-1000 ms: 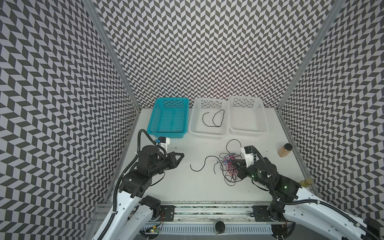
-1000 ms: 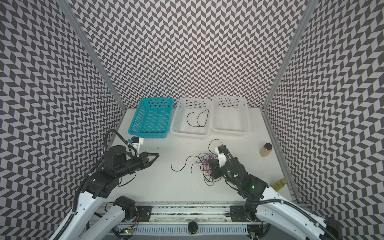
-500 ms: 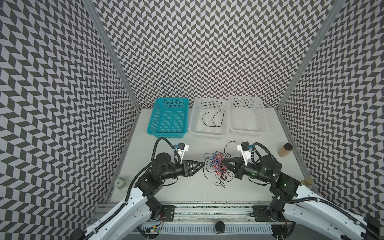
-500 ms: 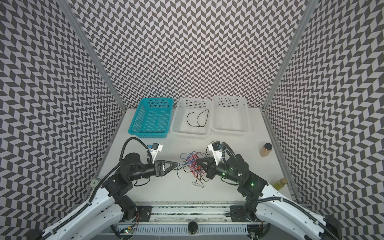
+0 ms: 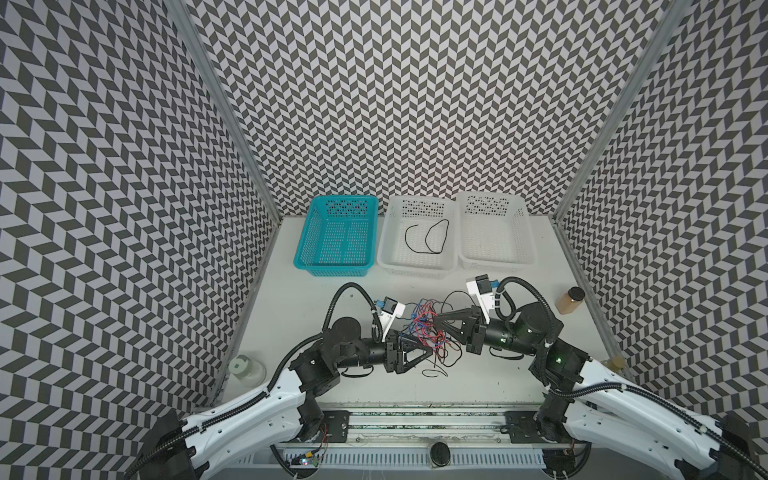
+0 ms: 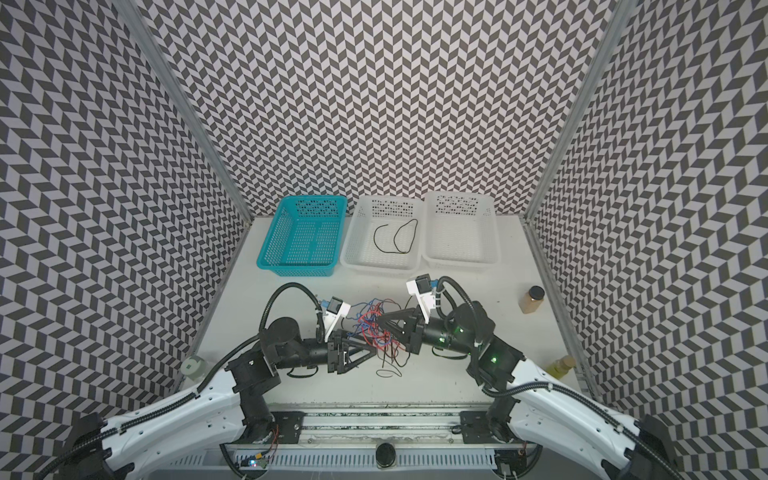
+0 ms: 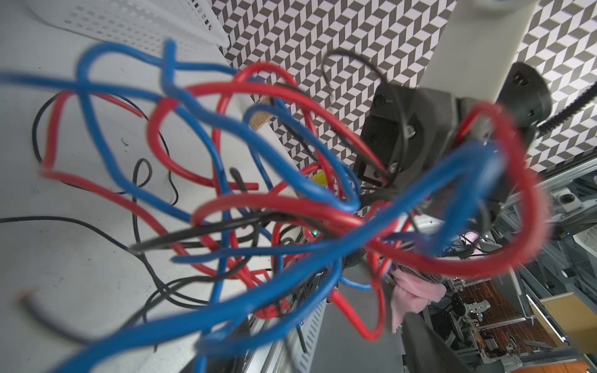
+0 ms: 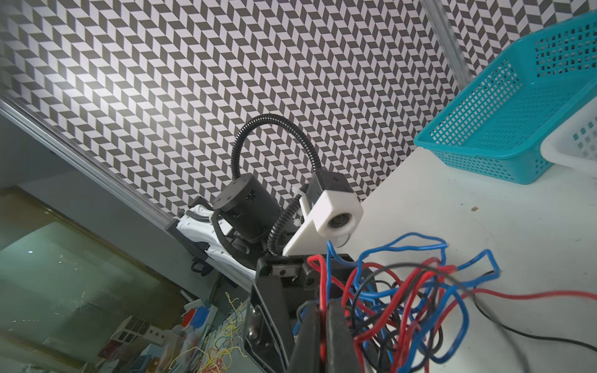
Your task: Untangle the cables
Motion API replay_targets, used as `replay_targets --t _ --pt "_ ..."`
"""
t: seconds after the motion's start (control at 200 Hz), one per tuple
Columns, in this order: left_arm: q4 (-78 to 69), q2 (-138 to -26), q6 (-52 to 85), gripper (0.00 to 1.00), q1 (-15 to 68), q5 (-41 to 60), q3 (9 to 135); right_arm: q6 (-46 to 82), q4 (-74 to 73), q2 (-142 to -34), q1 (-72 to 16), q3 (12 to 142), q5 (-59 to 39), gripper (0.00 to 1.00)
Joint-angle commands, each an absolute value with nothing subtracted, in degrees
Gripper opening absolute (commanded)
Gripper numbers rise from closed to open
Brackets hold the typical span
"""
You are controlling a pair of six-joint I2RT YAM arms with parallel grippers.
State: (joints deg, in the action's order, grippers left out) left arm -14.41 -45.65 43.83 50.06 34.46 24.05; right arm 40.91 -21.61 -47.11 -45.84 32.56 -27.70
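Thin red, blue and black cables (image 5: 422, 327) sit knotted mid-table, too tangled to count. One loose black cable (image 5: 427, 240) lies in the middle white mesh basket (image 5: 415, 269), between one teal mesh basket (image 5: 332, 270) and a second white basket (image 5: 496, 264). Right gripper (image 5: 437, 323) pinches the knot; left gripper (image 5: 433, 352) stands spread at its edge. Bare table (image 5: 498, 386) rings them.

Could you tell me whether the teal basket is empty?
Empty: in both top views the teal basket shows only its bare perforated floor.
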Motion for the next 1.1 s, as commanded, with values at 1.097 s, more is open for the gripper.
replay_targets --t 1.097 --pt "-13.26 -49.60 39.82 0.49 52.21 16.06 26.44 48.79 -30.73 -48.61 -45.88 34.85 -33.33 0.00"
